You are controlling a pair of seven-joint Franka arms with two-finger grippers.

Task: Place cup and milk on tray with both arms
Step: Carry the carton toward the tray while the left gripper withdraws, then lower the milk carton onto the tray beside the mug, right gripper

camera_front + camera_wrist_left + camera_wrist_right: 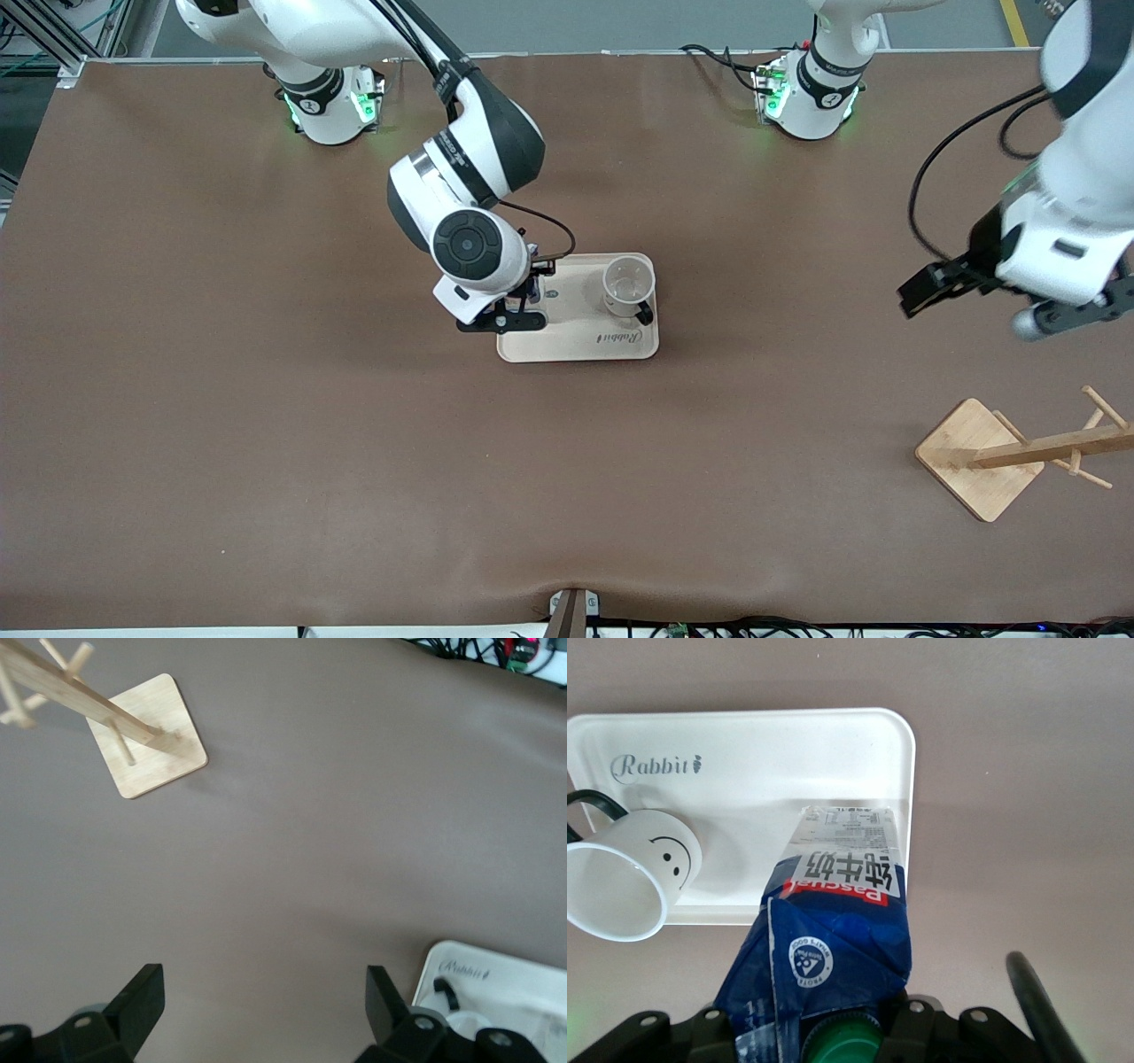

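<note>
one wooden rack (pixel 1010 456) at 4 o'clock, unobstructed | one cup (pixel 628 285) on tray (pixel 580 346) | right gripper (pixel 523 297) clamps milk (pixel 833 930) | left gripper (pixel 261 1005) apart, moving

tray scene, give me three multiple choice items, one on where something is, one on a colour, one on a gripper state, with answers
1. Where does the cup stand?
A. on the tray
B. on the wooden rack
C. on the bare table

2. What colour is the cap of the milk?
A. red
B. green
C. yellow

3. What is the right gripper doing?
A. open over the rack
B. shut on nothing
C. shut on the milk over the tray

Answers:
1 A, the mug sits inside the tray's rim.
2 B, the right wrist view shows a green cap.
3 C, the carton is clamped between its fingers; the left gripper is open and moving.
</note>
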